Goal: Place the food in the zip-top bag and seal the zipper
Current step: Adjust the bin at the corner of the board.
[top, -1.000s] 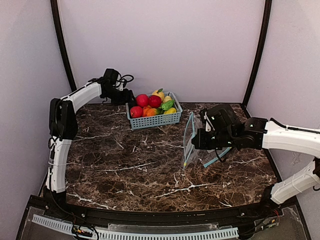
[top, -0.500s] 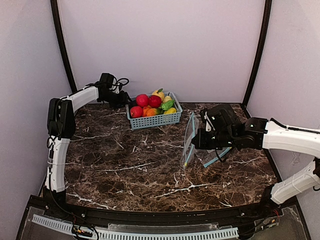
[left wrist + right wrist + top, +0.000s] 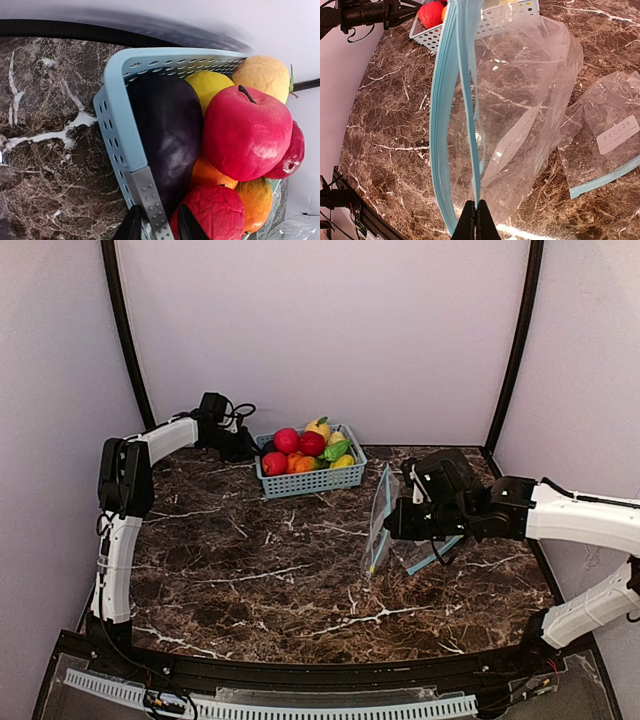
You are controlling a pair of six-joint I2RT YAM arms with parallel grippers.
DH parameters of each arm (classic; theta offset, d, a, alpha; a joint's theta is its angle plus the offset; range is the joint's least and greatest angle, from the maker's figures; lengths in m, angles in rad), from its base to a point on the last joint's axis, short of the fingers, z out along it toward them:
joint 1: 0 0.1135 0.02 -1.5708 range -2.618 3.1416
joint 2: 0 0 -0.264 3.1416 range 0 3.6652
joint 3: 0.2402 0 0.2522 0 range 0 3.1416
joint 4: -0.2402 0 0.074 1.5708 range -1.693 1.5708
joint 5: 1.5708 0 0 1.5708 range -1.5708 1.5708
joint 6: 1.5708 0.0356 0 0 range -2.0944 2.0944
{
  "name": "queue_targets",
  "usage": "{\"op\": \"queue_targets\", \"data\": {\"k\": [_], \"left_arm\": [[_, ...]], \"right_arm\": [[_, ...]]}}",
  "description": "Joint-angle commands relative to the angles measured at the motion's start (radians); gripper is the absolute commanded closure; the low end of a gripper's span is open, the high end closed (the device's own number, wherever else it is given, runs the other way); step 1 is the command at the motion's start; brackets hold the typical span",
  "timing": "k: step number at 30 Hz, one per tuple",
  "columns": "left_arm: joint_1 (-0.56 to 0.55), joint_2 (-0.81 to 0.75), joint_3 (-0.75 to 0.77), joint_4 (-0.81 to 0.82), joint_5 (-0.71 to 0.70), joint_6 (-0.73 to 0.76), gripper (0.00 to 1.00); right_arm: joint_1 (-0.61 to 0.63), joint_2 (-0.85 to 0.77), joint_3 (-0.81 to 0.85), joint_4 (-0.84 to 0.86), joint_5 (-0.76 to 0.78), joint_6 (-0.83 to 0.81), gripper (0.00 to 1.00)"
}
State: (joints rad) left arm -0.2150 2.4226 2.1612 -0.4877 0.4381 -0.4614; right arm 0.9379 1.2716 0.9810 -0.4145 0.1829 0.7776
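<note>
The near half of the marble table (image 3: pixel 250 590) is open surface from the 6 o'clock edge to the centre and out to 9 o'clock, so there is free room there for either arm.

At 3 o'clock the right gripper (image 3: pixel 476 220) is pinched tight on one side of the zipper (image 3: pixel 440 115). It holds the zip-top bag (image 3: pixel 520 90) standing on edge with its mouth parted. There are two bags. The second bag (image 3: pixel 610 150) lies flat just beside the first, toward 4 o'clock.

At 12 o'clock, close to the back wall, sits one basket (image 3: pixel 117 125). All the food (image 3: pixel 247 132) is piled in it, roughly nine pieces: three red, one dark purple, one green piece (image 3: pixel 336 450), and the rest yellow or orange.

At the basket's 9 o'clock end, the left gripper (image 3: pixel 159 227) has one finger on each side of the wall. The jaws stand narrow, but I cannot tell whether they actually clamp it.
</note>
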Motion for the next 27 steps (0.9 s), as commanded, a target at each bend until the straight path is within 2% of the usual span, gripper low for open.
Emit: {"op": "queue_targets", "data": {"k": [1,7,18,20,21,27], "left_arm": [[0.001,0.007,0.029,-0.003,0.044,-0.043,0.81],[0.002,0.008,0.023,0.034,0.049,-0.104,0.98],[0.004,-0.049,-0.015,0.073,0.077,-0.093,0.99],[0.006,-0.049,-0.03,0.087,0.098,-0.104,0.87],[0.009,-0.049,-0.047,0.099,0.104,-0.111,0.77],[0.035,-0.048,-0.142,0.221,0.186,-0.19,0.67]], "right_arm": [[0.009,-0.018,-0.015,0.025,0.003,0.012,1.0],[0.01,-0.023,-0.015,0.027,0.003,0.012,1.0],[0.01,-0.039,-0.019,0.025,0.011,0.015,1.0],[0.01,-0.036,-0.017,0.026,0.007,0.013,1.0],[0.01,-0.034,-0.017,0.026,0.004,0.014,1.0],[0.011,-0.046,-0.022,0.026,0.009,0.022,1.0]]}}
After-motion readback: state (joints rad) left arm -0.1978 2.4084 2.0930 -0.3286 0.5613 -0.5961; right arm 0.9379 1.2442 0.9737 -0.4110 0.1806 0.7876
